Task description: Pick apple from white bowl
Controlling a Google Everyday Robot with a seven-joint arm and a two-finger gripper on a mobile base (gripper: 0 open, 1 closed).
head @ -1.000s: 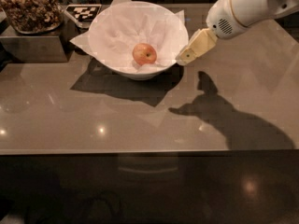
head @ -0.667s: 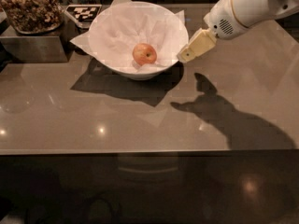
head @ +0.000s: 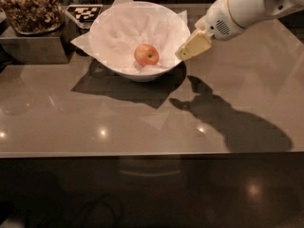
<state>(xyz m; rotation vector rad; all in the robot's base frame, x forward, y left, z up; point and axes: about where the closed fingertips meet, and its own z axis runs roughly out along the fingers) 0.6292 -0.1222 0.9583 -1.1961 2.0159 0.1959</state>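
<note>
Grey-brown polished stone forms the countertop (head: 95, 122), with a dark front edge nearest the camera and small light spots on its surface. On the right of it lies the arm's shadow (head: 237, 125). Beyond, left of centre, stands the white bowl (head: 142, 74), lined with crumpled white paper (head: 118, 27) whose corners stick out over the rim. 1 apple (head: 147, 55), red-orange with a yellowish patch, sits in the bottom of the bowl on the paper. The cream-coloured gripper (head: 185, 52) hangs just beside the bowl's right rim, angled down and left towards it, apart from the apple; whether it is spread or pressed together I cannot tell. The white arm (head: 247, 8) runs up to the right. Far left, a container of brown nuts (head: 31, 11) rests on a metal box (head: 33, 46), with a checkered marker (head: 84, 12) behind the bowl.
</note>
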